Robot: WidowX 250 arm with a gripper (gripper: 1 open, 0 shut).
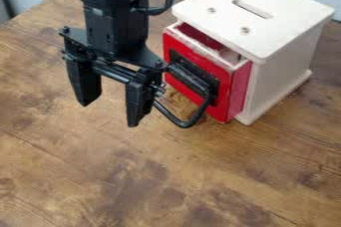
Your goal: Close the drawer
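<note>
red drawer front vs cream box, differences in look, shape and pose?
Colour: the drawer front is red, the box cream.
Fittings: the drawer front carries a black loop handle; the box has a dark slot and small round metal-looking fasteners on its top.
Pose: the drawer front stands out from the box, drawer partly open; the box sits upright on the wooden table.
Shared: both look flat-faced and straight-edged.

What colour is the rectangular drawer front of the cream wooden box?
The rectangular drawer front is red, seen in the camera view.
</note>
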